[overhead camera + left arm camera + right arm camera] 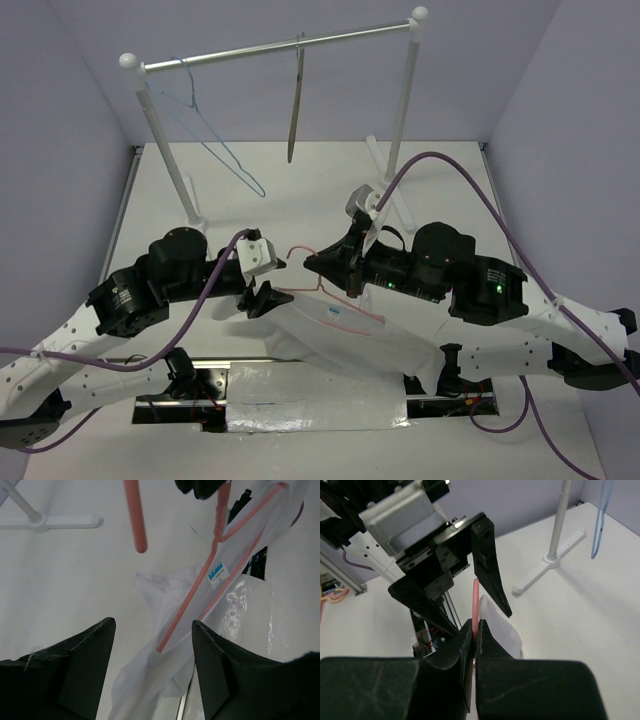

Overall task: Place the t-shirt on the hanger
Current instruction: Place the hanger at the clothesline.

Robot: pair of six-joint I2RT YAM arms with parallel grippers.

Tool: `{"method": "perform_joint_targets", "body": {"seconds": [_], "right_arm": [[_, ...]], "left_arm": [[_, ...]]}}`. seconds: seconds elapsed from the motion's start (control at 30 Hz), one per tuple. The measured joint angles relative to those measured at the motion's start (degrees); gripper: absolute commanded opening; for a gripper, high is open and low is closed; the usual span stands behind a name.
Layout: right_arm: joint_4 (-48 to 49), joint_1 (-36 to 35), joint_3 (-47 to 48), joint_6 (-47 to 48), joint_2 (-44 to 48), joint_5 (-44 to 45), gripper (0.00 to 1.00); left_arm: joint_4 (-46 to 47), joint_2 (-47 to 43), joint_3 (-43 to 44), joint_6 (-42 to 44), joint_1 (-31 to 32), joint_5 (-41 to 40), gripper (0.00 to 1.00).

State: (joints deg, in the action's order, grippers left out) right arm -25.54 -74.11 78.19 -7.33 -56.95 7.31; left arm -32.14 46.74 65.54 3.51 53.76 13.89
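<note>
**A:** From above, how are the pincers found?

**B:** The right pincer is clamped on the hanger, just under its hook. The left pincer is held apart, just beside the wire's free end. The t-shirt is draped beneath both, sagging toward the surface.

**A:** And from the left wrist?

**B:** The left pincer is spread wide, with nothing gripped. The hanger is seen on a slant. Its long axis is run from far ahead and to the right, down to a corner just ahead, between the fingers. The t-shirt is bunched about that corner. Whether the wire is passed inside the neck cannot be told.

**A:** The right wrist?

**B:** The right pincer is pressed together on the hanger. The left pincer is faced straight ahead, open, and the t-shirt is hung between the two.

**A:** Which arm is judged nearer the cloth?

**B:** The left. The loose fabric lies directly ahead of it, so the cloth is probably to be drawn along the wire's axis.
</note>
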Motion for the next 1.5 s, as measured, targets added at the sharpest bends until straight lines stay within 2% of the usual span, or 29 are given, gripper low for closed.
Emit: {"method": "perform_joint_targets", "body": {"seconds": [0.17,0.23,0.27,0.3,0.37,0.4,0.53,0.6,0.7,0.77,0.97,1.17,1.5], "right_arm": [[2.64,0.00,-0.55,-0.46,-0.24,-0.81,0.00],[3.26,0.00,-0.87,-0.59,-0.35,-1.14,0.00],[3.50,0.00,-0.92,-0.70,-0.52,-1.29,0.00],[3.76,0.00,-0.92,-0.74,-0.68,-1.51,0.00],[4.13,0.00,-0.94,-0.87,-1.05,-1.90,0.00],[4.48,0.11,-0.96,-0.48,-1.18,-1.53,0.00],[5.27,0.26,-1.11,-0.66,-1.22,-1.79,0.00],[5.29,0.15,-1.14,-0.74,-1.18,-2.36,0.19],[3.67,0.00,-1.11,0.22,-0.85,-2.75,0.59],[1.64,0.00,-1.11,0.76,0.17,-2.56,0.65],[-10.73,0.02,0.66,2.58,6.93,-2.45,0.68],[-18.82,0.02,1.75,3.65,10.10,-5.90,0.68],[-21.49,0.04,-2.38,3.72,7.87,-12.50,0.68]], "left_arm": [[0.70,0.11,-1.70,0.85,0.00,3.87,0.70],[1.38,0.13,-2.62,0.79,0.00,5.27,0.61],[1.95,0.15,-3.21,0.79,0.00,6.29,0.52],[2.40,0.17,-3.72,0.72,0.00,7.26,0.27],[2.73,0.35,-4.13,0.81,0.00,9.20,0.05],[2.47,0.42,-4.17,1.07,0.00,11.04,0.00],[2.97,-0.50,-4.63,1.07,0.20,14.14,0.00],[3.74,-2.05,-5.84,1.03,0.20,14.53,0.00],[3.65,-4.72,-7.30,1.25,0.15,15.02,0.00],[3.08,-6.14,-7.43,2.14,0.02,15.34,0.00],[0.07,-8.41,-7.26,5.38,0.02,18.69,0.00],[-2.40,-8.55,-6.47,7.15,0.04,20.63,0.00],[-4.11,-7.87,-5.14,7.30,0.04,20.04,0.00]]}}
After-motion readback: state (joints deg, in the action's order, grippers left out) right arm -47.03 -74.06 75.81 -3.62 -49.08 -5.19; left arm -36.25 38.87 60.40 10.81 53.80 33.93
